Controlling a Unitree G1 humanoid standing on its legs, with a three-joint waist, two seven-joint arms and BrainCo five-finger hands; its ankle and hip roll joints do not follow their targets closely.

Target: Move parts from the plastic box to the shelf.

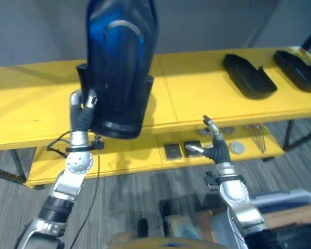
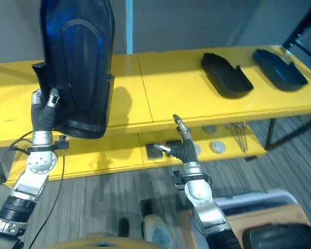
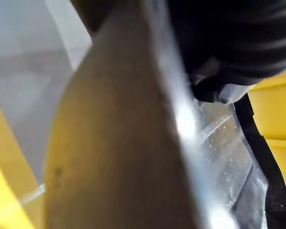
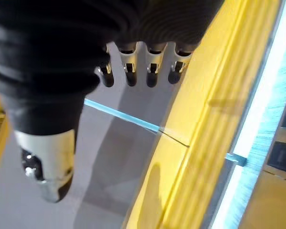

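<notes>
A long yellow shelf (image 1: 207, 88) is stretching across the scene before a grey wall, with a lower tier beneath it. The left robot hand (image 1: 84, 109) is gripping a large dark blue part (image 1: 119, 62) by its lower edge, holding it upright above the shelf, probably for setting down. Two black parts (image 1: 249, 75) are lying at the far right. The right robot hand (image 2: 180, 140) is hanging empty, fingers straight.
</notes>
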